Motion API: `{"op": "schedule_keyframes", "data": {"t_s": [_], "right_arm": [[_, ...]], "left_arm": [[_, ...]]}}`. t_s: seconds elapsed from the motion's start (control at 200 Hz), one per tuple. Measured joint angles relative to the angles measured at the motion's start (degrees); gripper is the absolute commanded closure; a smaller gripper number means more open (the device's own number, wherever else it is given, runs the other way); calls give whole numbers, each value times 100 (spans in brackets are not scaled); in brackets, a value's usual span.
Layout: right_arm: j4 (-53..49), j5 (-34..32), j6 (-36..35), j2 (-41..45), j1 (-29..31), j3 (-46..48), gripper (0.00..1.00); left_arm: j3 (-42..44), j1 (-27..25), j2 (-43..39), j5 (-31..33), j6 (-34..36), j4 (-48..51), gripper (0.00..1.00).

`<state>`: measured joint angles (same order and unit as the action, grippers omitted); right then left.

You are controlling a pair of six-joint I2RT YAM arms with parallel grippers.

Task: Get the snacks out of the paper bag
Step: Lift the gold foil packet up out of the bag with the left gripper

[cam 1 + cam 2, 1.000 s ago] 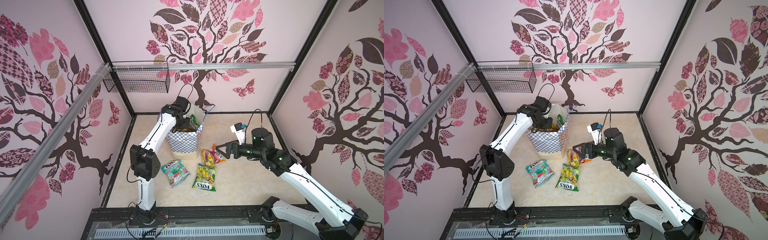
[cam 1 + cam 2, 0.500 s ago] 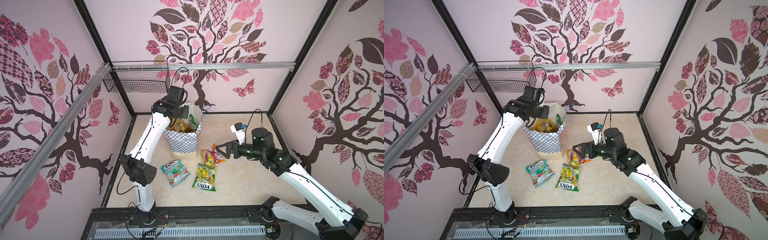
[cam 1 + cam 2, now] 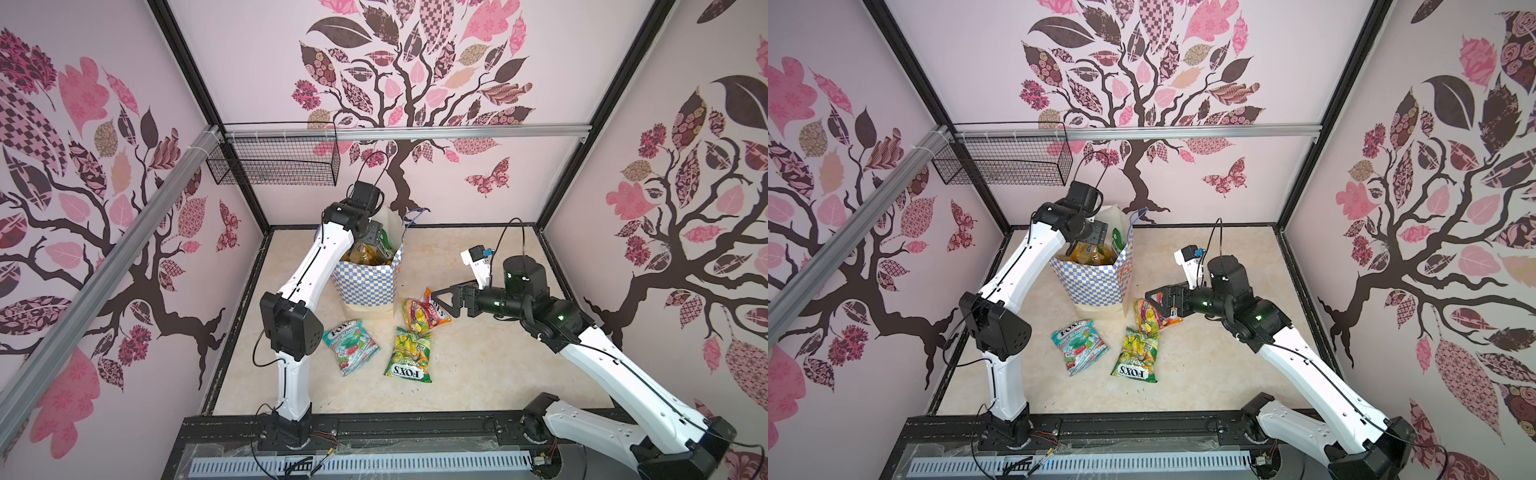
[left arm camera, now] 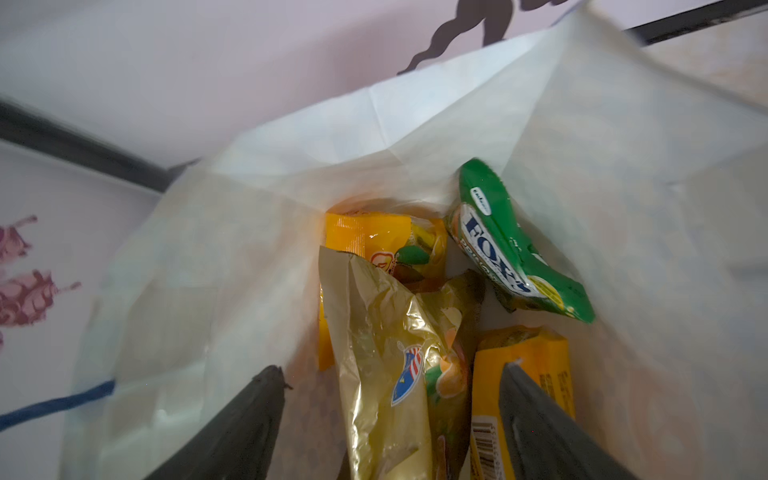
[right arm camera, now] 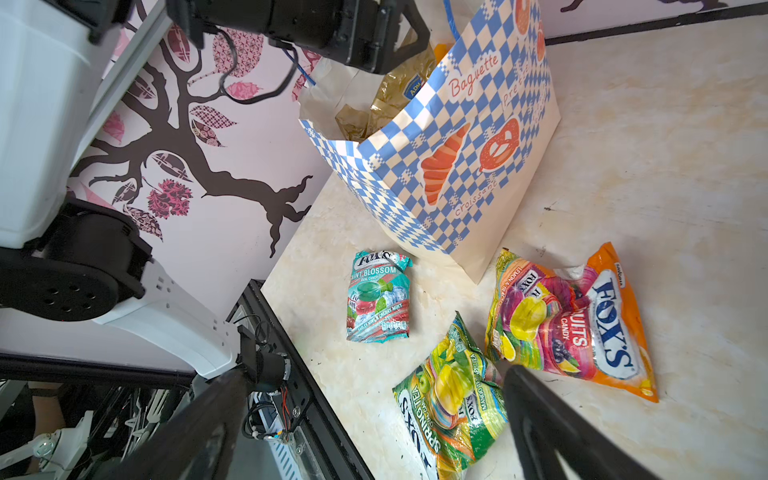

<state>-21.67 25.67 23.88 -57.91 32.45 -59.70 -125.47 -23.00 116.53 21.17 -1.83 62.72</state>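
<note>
Bright and even in both top views, barely a shadow on the floor (image 3: 478,374). Bowed along the black frame posts (image 3: 176,54). Smeared in the left wrist view: soft on the paper bag (image 4: 415,124), defocused on the left gripper's fingers (image 4: 232,436), glaring off the gold-brown packet (image 4: 386,332). Sharper in the right wrist view, glossy on the orange-pink FOX'S packet (image 5: 582,324), blurred on the right gripper's fingers (image 5: 552,424).

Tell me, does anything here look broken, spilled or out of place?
Nothing broken or spilled. The paper bag stands upright, its rim creased and uneven. The teal packet, green packet and orange-pink packet lie crumpled on the table beside it.
</note>
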Motion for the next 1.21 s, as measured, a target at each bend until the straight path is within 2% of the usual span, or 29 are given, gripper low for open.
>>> {"op": "schedule_keyframes", "data": {"t_s": [0.155,0.23,0.275,0.485,0.79,0.96,1.205], "right_arm": [[-15,-15,-92,0,0,0,1],[-31,-35,-129,-2,0,0,0],[-39,-37,-149,-11,0,0,0],[-42,-39,-179,-83,0,0,0],[-39,-37,-153,-107,0,-2,1],[-39,-37,-116,-107,0,-2,0],[-37,-37,-85,-107,0,-2,0]], "left_arm": [[-2,81,343,208,229,-160,12],[-2,160,498,216,269,-251,20],[-4,214,595,214,308,-291,31],[-4,332,780,37,302,-299,100],[-24,326,704,-216,227,-236,100],[-339,321,669,-354,223,-15,100],[-494,321,267,-455,225,44,100]]}}
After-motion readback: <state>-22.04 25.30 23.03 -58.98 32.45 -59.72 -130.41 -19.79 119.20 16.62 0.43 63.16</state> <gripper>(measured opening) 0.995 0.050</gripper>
